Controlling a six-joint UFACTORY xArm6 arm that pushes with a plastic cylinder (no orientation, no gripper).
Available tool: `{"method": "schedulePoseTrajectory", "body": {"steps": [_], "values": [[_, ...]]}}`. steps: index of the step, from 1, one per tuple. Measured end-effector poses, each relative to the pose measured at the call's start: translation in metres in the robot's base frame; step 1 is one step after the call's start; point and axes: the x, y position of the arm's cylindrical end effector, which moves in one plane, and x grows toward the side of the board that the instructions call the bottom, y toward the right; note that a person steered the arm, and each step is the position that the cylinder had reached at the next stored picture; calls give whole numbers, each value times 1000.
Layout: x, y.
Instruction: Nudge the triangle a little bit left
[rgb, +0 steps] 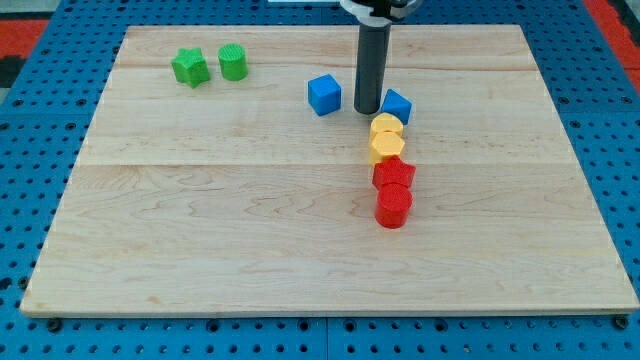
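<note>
The blue triangle (398, 105) lies on the wooden board (250, 220) right of centre near the view's top. My tip (367, 110) stands just at the triangle's left side, close to touching it. A blue cube (323, 94) sits to the tip's left. Below the triangle runs a column: two yellow blocks (386, 125) (386, 147), then a red star-like block (394, 175) and a red cylinder (393, 207).
A green star-like block (190, 67) and a green cylinder (233, 62) sit at the view's top left. The board's edges meet a blue pegboard surface (40, 200) all around.
</note>
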Motion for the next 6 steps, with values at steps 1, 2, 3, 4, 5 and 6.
{"method": "schedulePoseTrajectory", "body": {"steps": [1,2,3,4,5,6], "values": [[-45,22],[-44,75],[-5,114],[5,93],[5,46],[5,38]]}}
